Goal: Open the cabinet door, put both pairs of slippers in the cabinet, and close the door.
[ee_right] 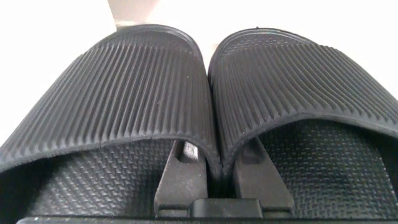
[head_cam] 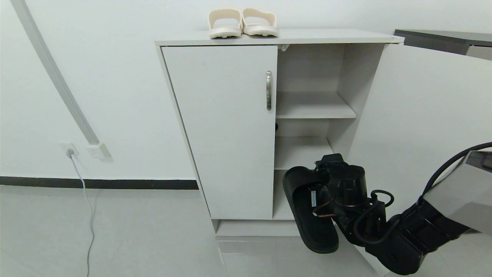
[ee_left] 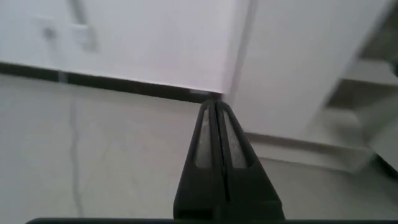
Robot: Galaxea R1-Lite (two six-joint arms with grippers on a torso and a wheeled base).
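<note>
- Right gripper [ee_right: 219,163] clamped on the adjoining straps of the ribbed black rubber slippers [head_cam: 307,207]; left gripper [ee_left: 216,134] pressed together, empty.
- Step judged: stowing first pair. The bottom compartment [head_cam: 280,200] of the white cabinet [head_cam: 326,36] lies just ahead.
- Next: push inward, release. The cream slippers [head_cam: 243,23] sit high above, on the cabinet top.

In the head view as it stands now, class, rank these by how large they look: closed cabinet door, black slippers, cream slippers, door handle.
1. closed cabinet door
2. black slippers, held nearer the camera, so ranks 2 and 3 are unsure
3. cream slippers
4. door handle
</note>
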